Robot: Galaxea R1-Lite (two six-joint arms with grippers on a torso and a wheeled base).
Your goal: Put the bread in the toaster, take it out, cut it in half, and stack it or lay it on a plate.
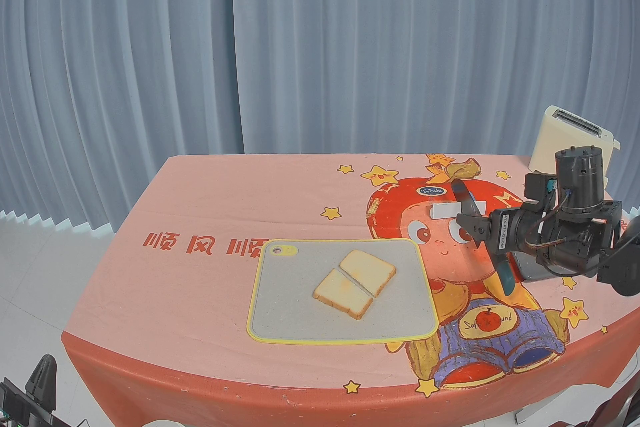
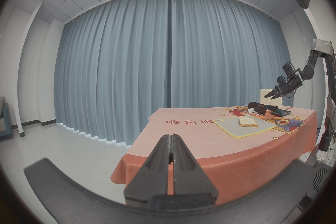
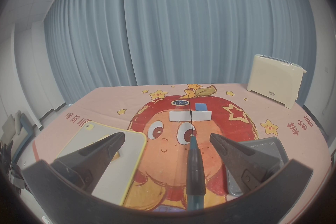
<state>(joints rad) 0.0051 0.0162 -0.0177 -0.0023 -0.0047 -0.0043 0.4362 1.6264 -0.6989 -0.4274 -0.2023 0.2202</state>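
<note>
Since the bread [image 1: 367, 271] lies halved on the board [image 1: 287, 308], off to the left of the right gripper [image 3: 166, 136] (fingers spread above the knife [image 3: 195, 170]), that arm looks nearer than the left gripper [image 2: 171, 140], pressed together.

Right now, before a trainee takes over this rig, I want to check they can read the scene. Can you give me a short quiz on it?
1. True or false: the bread on the cutting board is in one piece.
2. Which describes the right gripper?
A) jaws shut on the knife
B) jaws open, with the knife below the gap, ungripped
C) jaws shut on a slice
3. Fill in: the toaster stands near the far ____ corner of the table, by the robot's own sides.

Key: 1 false, it lies as two halves side by side. 2 B. 3 right.
</note>
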